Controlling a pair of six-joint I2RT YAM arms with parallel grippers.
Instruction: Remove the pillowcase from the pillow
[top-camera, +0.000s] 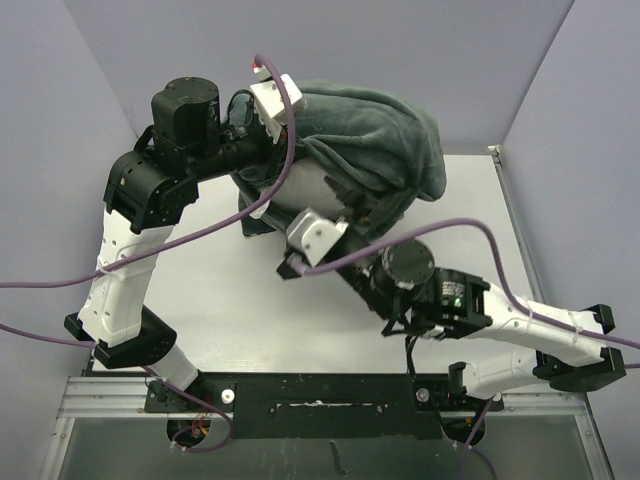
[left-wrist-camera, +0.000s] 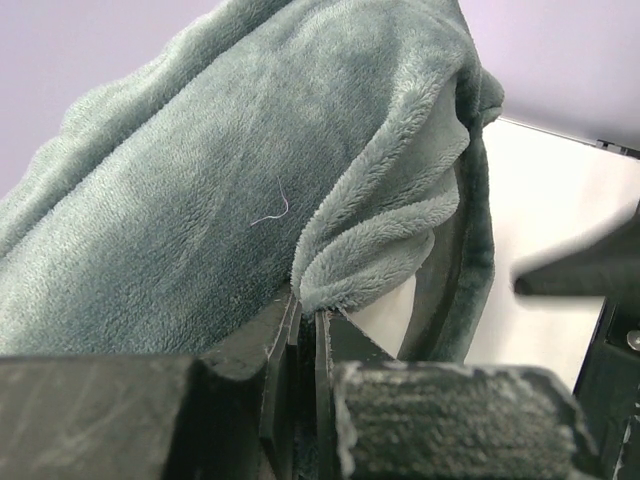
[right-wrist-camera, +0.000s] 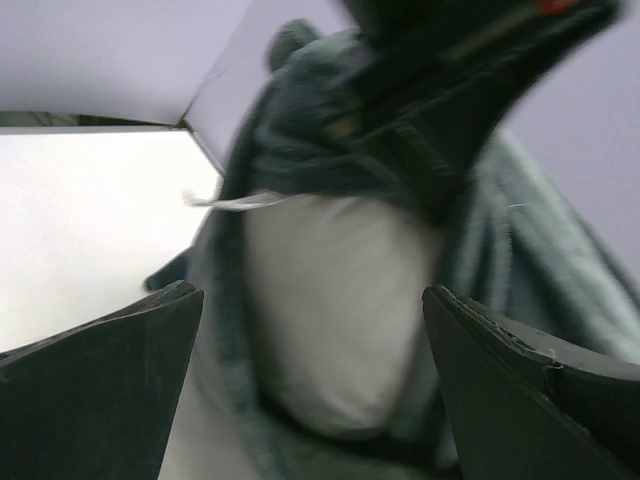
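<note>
The pillowcase (top-camera: 385, 135), showing its dark grey-green fleece face, is bunched over the far part of the white pillow (top-camera: 305, 188) at the back of the table. My left gripper (top-camera: 296, 138) is shut on a fold of the fleece (left-wrist-camera: 345, 265) at the case's open edge and holds it raised; the left gripper (left-wrist-camera: 308, 305) pinches the fold between its tips. My right gripper (top-camera: 340, 212) is open and empty, just in front of the bare end of the pillow (right-wrist-camera: 330, 310), with its fingers (right-wrist-camera: 110, 375) spread on either side and the pillowcase (right-wrist-camera: 545, 255) around the pillow. No zebra stripes show.
The white table (top-camera: 260, 310) lies in front of the pillow. Lilac walls (top-camera: 60, 120) close in the left, back and right sides. Purple cables (top-camera: 450, 228) loop over both arms. The left arm's body (right-wrist-camera: 450, 90) hangs close above the pillow in the right wrist view.
</note>
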